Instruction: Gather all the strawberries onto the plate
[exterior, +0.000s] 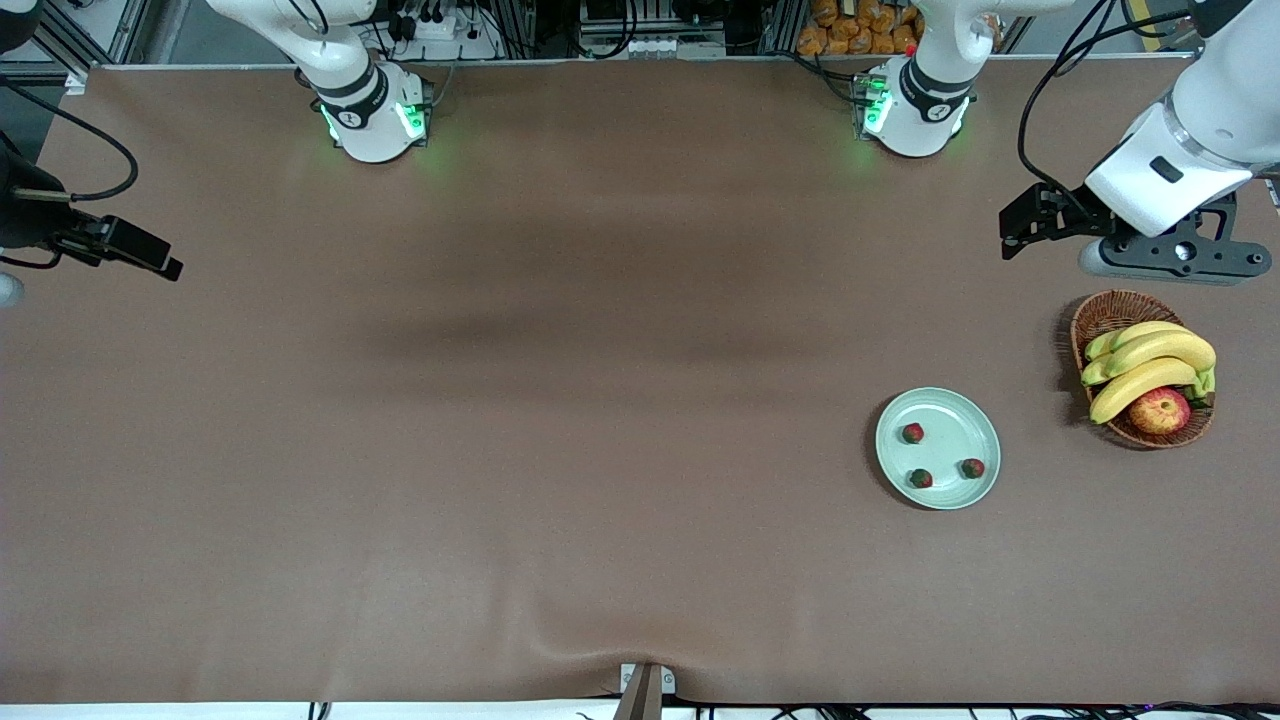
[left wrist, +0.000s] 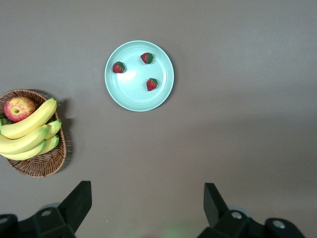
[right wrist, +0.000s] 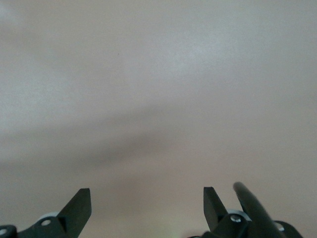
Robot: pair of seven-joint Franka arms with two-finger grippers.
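Observation:
Three strawberries (exterior: 913, 433), (exterior: 921, 478), (exterior: 972, 467) lie apart from one another on the pale mint-green plate (exterior: 950, 425). The left wrist view shows the same strawberries (left wrist: 119, 67), (left wrist: 147, 58), (left wrist: 152, 84) on the plate (left wrist: 133, 94). My left gripper (exterior: 1012, 235) hangs open and empty over bare table toward the left arm's end, well clear of the plate. In its own view the left gripper (left wrist: 147, 191) has only tabletop between its fingers. My right gripper (exterior: 150, 258) waits open and empty at the right arm's end of the table, and the right gripper (right wrist: 147, 196) sees only bare tabletop.
A brown wicker basket (exterior: 1105, 315) with bananas (exterior: 1150, 365) and a red-yellow apple (exterior: 1160, 410) stands beside the plate toward the left arm's end. It also shows in the left wrist view as the basket (left wrist: 39, 166). Brown cloth covers the whole table (exterior: 560, 450).

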